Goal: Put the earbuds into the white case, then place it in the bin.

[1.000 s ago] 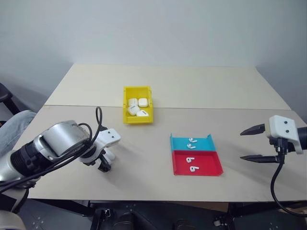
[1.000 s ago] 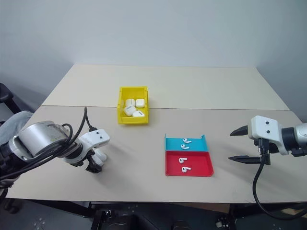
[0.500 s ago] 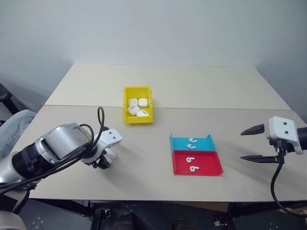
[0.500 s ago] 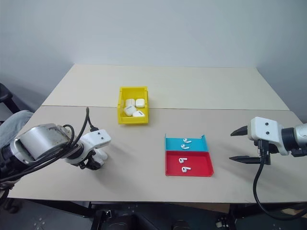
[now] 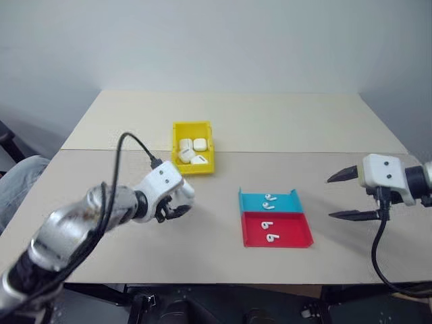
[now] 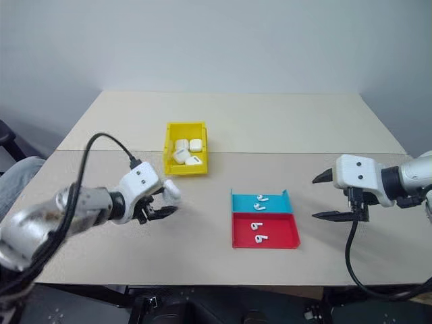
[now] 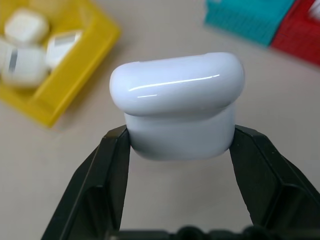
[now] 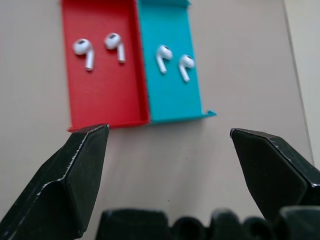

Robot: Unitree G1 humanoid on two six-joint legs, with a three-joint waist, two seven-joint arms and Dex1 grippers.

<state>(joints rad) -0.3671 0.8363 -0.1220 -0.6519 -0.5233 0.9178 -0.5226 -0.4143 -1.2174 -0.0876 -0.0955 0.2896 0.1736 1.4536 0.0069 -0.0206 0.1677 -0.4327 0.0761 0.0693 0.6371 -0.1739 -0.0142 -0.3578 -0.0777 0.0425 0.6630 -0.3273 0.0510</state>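
The silver metal left arm [image 5: 81,219] carries a looping black cable [image 5: 121,152]; both white blocky wrist housings [image 5: 383,172] end in tapered black fingers [image 8: 75,175].

I see a beige table [image 5: 283,121], two slabs joined by one seam. Landmark: yellow bin [image 5: 194,156], resting across that seam, several white cases inside. Blue tray [image 5: 270,200] lies nearer me and rightward of the bin; red tray [image 5: 277,230] touches the blue tray's near edge.

Beige two-panel table [image 5: 270,118] against plain pale wall [image 5: 216,40]; even, soft light.
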